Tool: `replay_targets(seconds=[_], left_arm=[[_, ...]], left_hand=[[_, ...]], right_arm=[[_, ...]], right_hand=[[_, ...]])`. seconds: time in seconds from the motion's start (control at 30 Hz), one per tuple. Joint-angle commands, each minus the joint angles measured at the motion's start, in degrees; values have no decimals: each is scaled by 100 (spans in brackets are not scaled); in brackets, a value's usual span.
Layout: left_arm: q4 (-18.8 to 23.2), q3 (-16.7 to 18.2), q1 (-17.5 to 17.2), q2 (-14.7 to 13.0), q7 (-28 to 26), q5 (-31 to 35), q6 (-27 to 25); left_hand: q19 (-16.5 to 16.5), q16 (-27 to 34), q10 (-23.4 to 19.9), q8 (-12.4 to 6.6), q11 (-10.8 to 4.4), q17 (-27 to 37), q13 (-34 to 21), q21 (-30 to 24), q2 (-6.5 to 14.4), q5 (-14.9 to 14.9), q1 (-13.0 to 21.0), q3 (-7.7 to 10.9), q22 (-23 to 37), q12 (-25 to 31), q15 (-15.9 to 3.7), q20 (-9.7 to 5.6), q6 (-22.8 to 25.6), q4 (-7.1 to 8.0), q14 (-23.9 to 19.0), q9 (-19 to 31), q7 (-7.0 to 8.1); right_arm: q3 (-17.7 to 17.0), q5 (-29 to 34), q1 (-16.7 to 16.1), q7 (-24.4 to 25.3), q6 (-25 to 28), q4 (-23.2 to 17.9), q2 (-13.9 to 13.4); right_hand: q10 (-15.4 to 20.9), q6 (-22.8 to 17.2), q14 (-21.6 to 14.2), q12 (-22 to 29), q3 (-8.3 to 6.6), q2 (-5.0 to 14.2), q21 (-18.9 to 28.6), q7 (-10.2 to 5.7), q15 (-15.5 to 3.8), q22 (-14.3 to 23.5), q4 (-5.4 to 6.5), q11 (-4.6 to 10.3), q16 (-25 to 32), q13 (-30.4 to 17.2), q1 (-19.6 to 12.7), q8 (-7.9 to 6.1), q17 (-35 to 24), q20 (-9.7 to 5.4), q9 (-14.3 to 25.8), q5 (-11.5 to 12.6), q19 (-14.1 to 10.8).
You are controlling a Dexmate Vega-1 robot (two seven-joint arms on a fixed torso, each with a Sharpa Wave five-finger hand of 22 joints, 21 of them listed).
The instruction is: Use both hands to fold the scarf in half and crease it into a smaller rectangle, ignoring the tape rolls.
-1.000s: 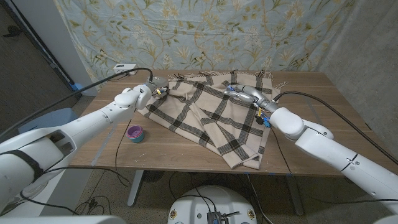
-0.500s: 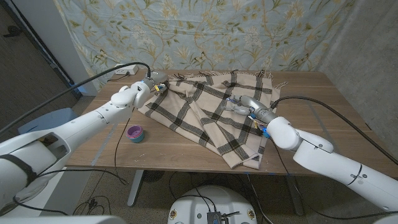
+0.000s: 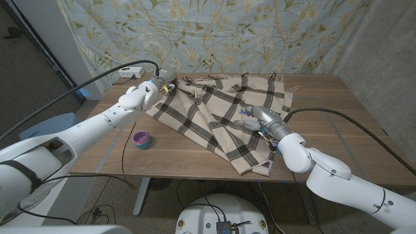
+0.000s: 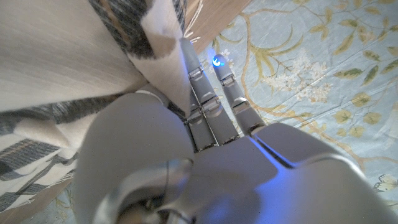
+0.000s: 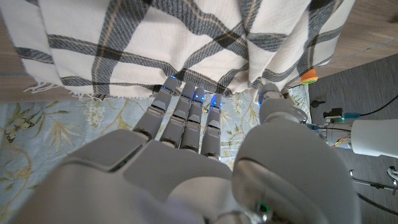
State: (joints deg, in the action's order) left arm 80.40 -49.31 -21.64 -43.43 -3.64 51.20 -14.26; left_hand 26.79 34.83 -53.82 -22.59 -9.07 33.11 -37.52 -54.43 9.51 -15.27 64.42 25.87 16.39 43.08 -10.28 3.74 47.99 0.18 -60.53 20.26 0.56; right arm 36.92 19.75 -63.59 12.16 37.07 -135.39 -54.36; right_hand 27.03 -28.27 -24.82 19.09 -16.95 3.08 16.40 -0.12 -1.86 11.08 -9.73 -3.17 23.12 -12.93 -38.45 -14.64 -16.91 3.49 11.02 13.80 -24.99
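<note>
Two robot arms reach over a wooden table (image 3: 338, 140) toward a cream scarf (image 3: 221, 114) with dark plaid lines, which lies rumpled and partly folded across the middle of the table, one corner lying just short of the near edge. Nearest on the scarf is the right hand (image 3: 253, 117), lifted over its right-hand part; the right wrist view shows a fold of the cloth draped over its fingertips (image 5: 186, 102) with the thumb beside it (the hand is still part open, and the cloth is not pinched). To the left of the scarf, well apart from it, a small purple tape roll (image 3: 141, 138) sits on the bare wood. Farther back, at the scarf's far left corner, the left hand (image 3: 156, 88) grips the cloth, a fold of it caught between the thumb and the straight fingers (image 4: 208, 109). Behind the scarf hangs a pale blue floral curtain (image 3: 214, 32)
</note>
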Motion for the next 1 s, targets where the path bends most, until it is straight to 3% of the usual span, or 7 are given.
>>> replay_targets(seconds=[0.03,0.4,0.57,0.6,0.7,0.83,1.0], left_arm=[[46,-12,57,216,-197,334,-518],[179,6,50,281,-253,304,-680],[214,23,29,263,-328,240,-618],[232,27,20,253,-339,233,-611],[297,44,-6,223,-350,224,-608],[380,95,-50,172,-382,170,-567],[564,203,-183,60,-478,77,-491]], left_hand=[[106,69,-184,-510,-109,61,-120,-123,144,59,253,45,39,113,-185,-3,343,-43,-153,411,-316],[147,87,-248,-514,-156,130,-200,-285,119,163,280,80,54,193,-196,-32,401,-92,-263,398,-344],[134,73,-248,-495,-147,162,-214,-350,120,213,283,95,59,204,-196,-29,389,-106,-257,385,-349],[117,61,-231,-487,-47,167,-239,-374,120,231,278,103,60,214,-191,-24,384,-105,-257,380,-355],[97,54,-221,-482,-29,175,-240,-393,124,246,275,111,62,211,-193,-32,380,-105,-254,381,-345],[51,39,-190,-475,-5,202,-257,-429,129,274,268,120,63,209,-192,-25,360,-103,-226,392,-355],[21,22,-189,-475,-7,221,-244,-471,128,298,258,130,63,200,-190,-22,355,-101,-210,406,-350]], right_arm=[[509,826,-64,-380,767,-314,30],[907,1314,-67,-723,1246,-382,120],[1165,1591,40,-1052,1602,-374,200],[1218,1655,62,-1120,1700,-374,210],[1321,1765,92,-1294,1954,-377,213],[1604,1999,262,-1608,2345,-329,225],[2095,2497,535,-1947,2879,-149,305]], right_hand=[[45,-128,-2,22,-54,2,-2,-18,-11,16,-43,25,20,-11,-154,-22,-39,21,11,25,6],[9,-125,35,6,-21,-51,-43,-26,-18,14,-16,38,23,-8,-224,12,-75,16,11,26,101],[-274,128,356,-108,56,-116,-139,-78,-25,15,42,83,-71,-10,-293,172,-145,45,12,43,332],[-384,194,482,-153,86,-126,-170,-81,20,16,70,92,-116,-8,-296,215,-164,52,14,50,407],[-435,203,517,-174,116,-143,-185,-73,30,16,95,79,-129,-8,-267,226,-174,54,15,48,443],[-624,272,756,-254,297,-140,-268,-21,126,17,320,14,-225,-9,90,285,-236,88,25,17,654],[-1022,708,1032,-417,412,-172,-325,-3,101,20,354,35,-359,-7,203,430,-261,73,30,21,819]])
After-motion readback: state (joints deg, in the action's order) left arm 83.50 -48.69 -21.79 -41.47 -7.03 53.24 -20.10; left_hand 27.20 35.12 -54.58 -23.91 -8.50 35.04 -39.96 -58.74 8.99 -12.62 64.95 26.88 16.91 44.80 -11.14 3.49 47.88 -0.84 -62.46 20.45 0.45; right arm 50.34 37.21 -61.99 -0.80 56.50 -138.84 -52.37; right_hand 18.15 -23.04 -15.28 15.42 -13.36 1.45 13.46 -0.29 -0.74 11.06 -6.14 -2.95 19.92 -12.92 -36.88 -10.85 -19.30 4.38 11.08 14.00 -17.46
